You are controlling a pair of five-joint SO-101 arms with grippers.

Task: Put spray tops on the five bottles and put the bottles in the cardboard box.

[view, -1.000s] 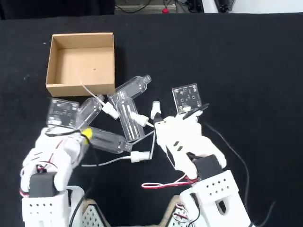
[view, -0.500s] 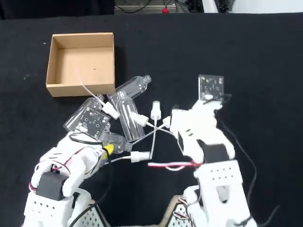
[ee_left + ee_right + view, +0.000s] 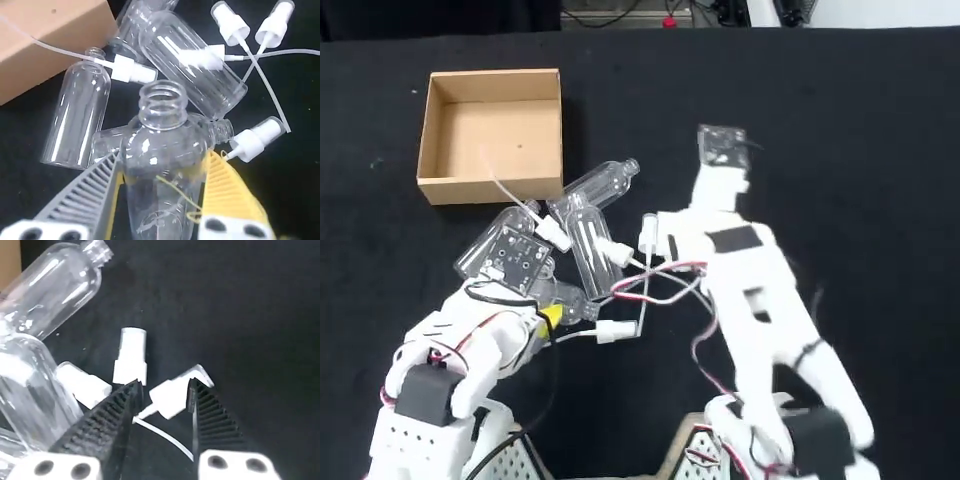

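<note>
High view: cardboard box (image 3: 490, 135), open-topped, well beyond the left claw (image 3: 162, 160). That claw is pinching one clear bottle (image 3: 162, 125) by its shoulders, open neck pointing away from the claw toward four loose bottles (image 3: 75, 115) heaped just ahead. Right claw (image 3: 164, 390): jaws spread, one white spray top (image 3: 172, 392) lying between the tips, two further tops (image 3: 130, 357) just beyond.

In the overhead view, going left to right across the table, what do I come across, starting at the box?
cardboard box → clear bottle lying just off the box's corner → white spray top on its own → right arm
</note>
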